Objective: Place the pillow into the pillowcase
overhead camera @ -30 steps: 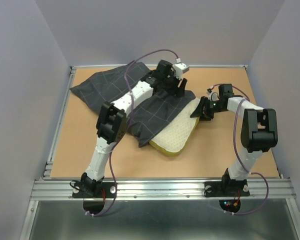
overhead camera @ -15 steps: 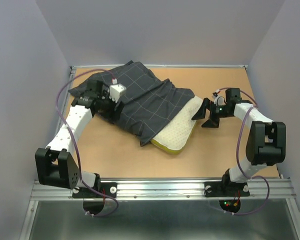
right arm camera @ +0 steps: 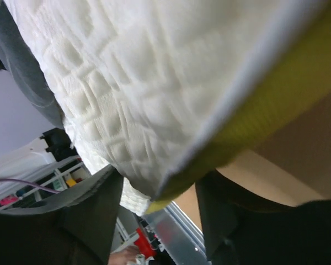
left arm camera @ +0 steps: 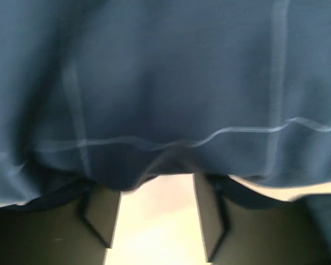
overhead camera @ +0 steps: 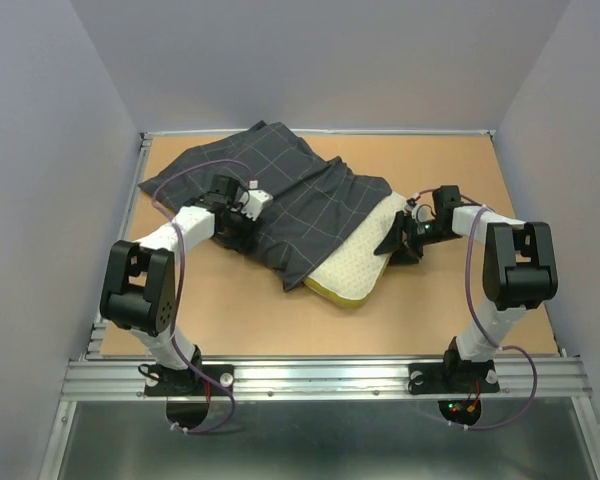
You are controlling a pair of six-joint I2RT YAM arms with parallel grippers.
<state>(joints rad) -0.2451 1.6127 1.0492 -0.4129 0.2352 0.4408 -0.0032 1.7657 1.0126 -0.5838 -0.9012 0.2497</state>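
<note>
The dark grey checked pillowcase (overhead camera: 300, 205) lies from the back left to the middle of the table. It covers most of the pillow (overhead camera: 355, 268), whose white quilted end with a yellow band sticks out at the near right. My left gripper (overhead camera: 238, 222) is at the pillowcase's near left edge. In the left wrist view the jaws (left arm camera: 157, 190) stand open with the cloth's edge (left arm camera: 165, 83) over their tips. My right gripper (overhead camera: 393, 245) is at the pillow's right edge. In the right wrist view it (right arm camera: 160, 182) is open, with the pillow's corner (right arm camera: 154, 83) between the fingers.
The brown table board (overhead camera: 460, 180) is boxed in by grey walls at the back and both sides. A metal rail (overhead camera: 330, 378) runs along the near edge by the arm bases, and a thinner rail (overhead camera: 120, 250) runs down the left side.
My left arm swung from the back right end of the pillowcase out to the left, then back in to the cloth's near left edge. My right gripper stayed at the pillow's edge.
</note>
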